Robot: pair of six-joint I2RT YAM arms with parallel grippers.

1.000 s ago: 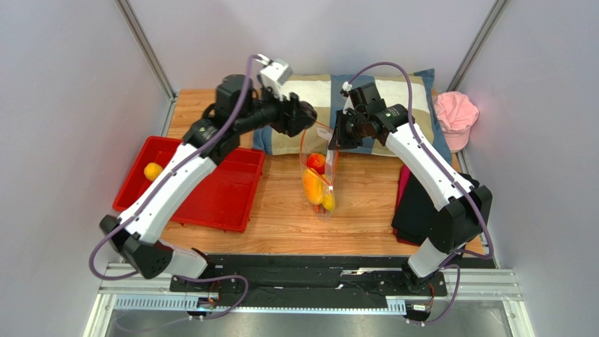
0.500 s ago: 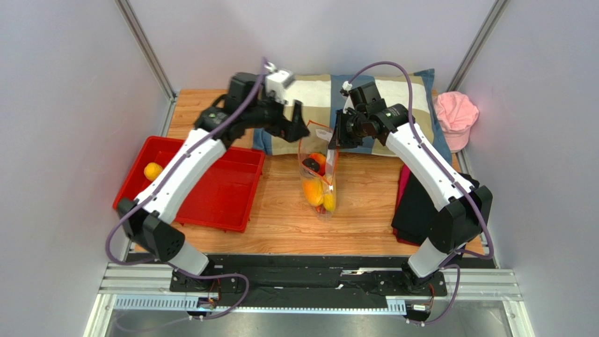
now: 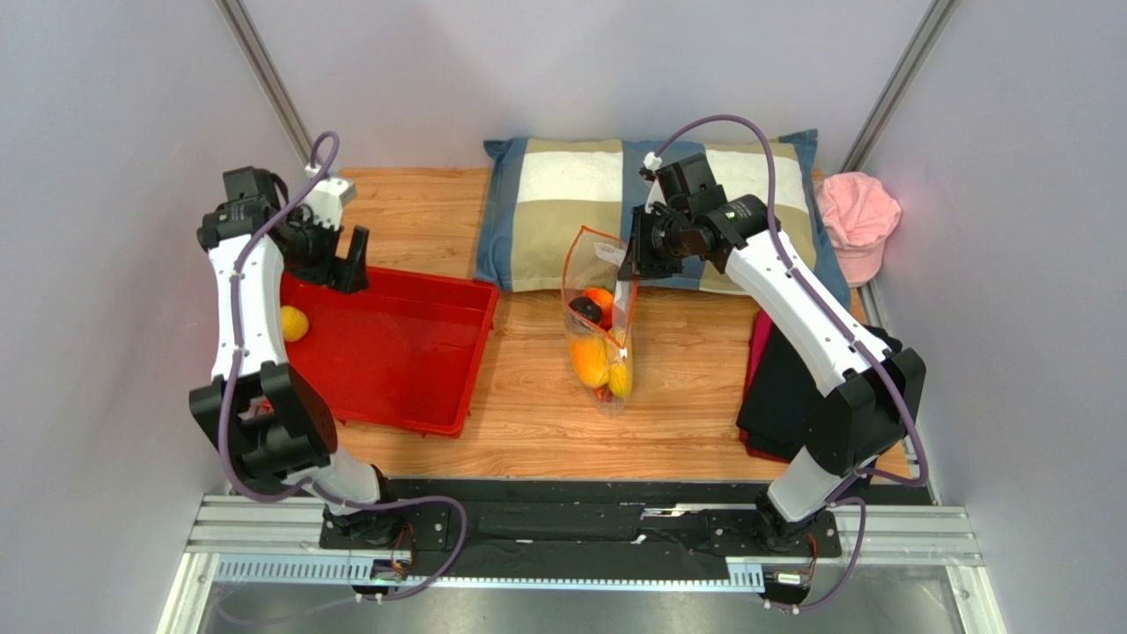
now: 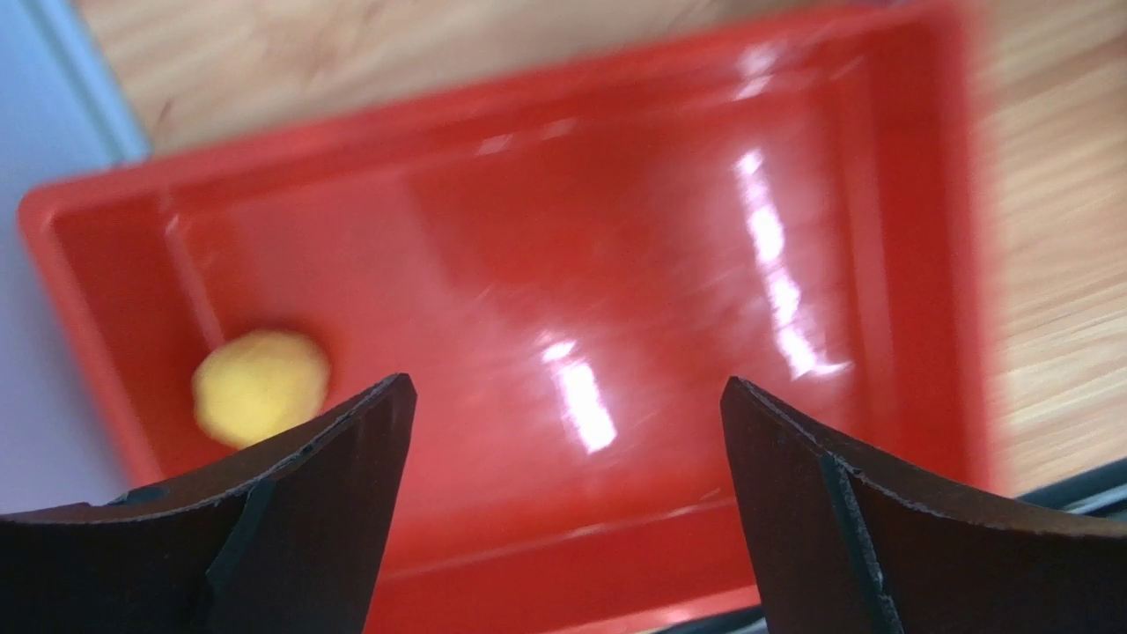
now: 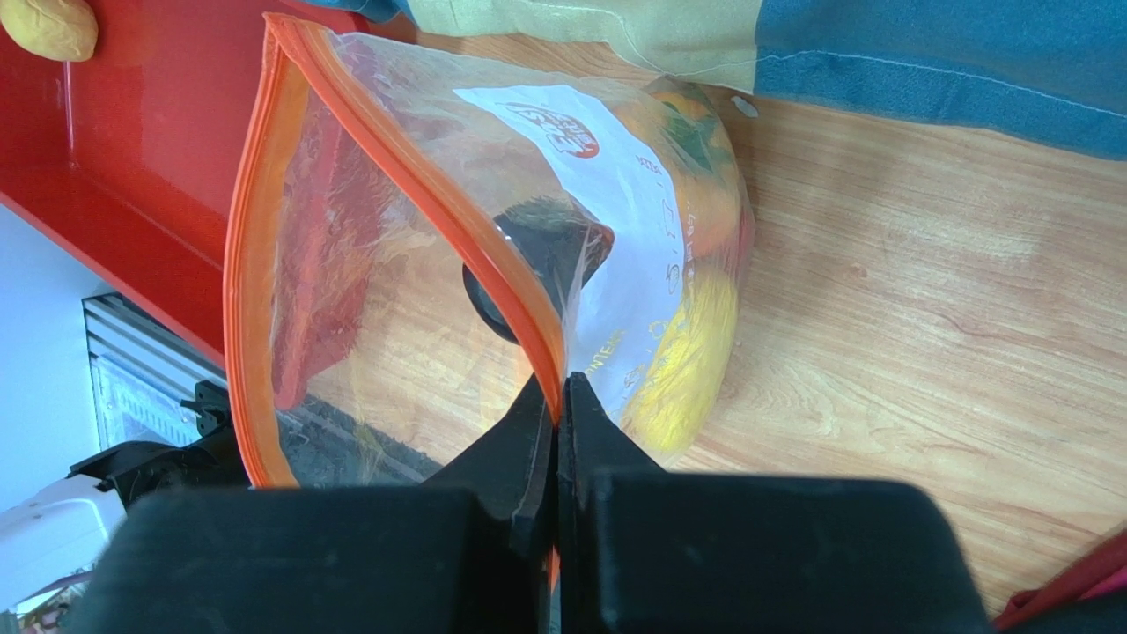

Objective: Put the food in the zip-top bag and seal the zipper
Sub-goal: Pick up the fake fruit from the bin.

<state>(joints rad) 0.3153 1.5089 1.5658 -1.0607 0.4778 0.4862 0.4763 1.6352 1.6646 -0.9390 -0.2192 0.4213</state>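
The zip-top bag [image 3: 598, 346] sits mid-table with its mouth lifted toward twelve o'clock and orange, yellow and dark food [image 3: 590, 359] inside. The right gripper [image 5: 558, 390] has its fingers pinched together on the orange zipper [image 5: 249, 278] at the mouth's edge. At nine o'clock the left gripper [image 4: 562, 385] hovers over the red tray [image 3: 404, 363], fingers wide apart and empty. A yellow fruit [image 4: 261, 386] lies in the tray by its nine-o'clock wall.

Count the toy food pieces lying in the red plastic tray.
1: a round yellow fruit by the red plastic tray's left wall. The left arm covers a tray edge, so another may be hidden.
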